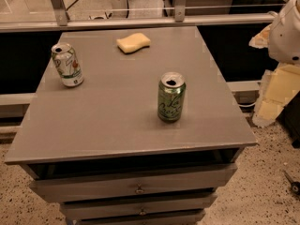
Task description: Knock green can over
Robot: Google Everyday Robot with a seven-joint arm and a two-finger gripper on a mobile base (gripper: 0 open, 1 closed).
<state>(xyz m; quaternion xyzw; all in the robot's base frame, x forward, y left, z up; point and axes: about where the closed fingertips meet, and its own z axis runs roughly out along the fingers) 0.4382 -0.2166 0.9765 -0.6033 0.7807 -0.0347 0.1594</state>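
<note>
The green can [171,97] is standing upright just right of the worktop [112,125] centre. A white-silver can [67,64] is standing at 10 o'clock and a yellow sponge [133,42] is lying at 12 o'clock. A white arm segment [286,29] is showing at 2 o'clock, beyond the worktop; the gripper is sitting in view there too.

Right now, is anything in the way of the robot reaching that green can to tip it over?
Nothing visible. The tool is in view beside a white robot part at the right edge. The table between it and the green can is bare. The sponge and the white can sit farther back and left.
</note>
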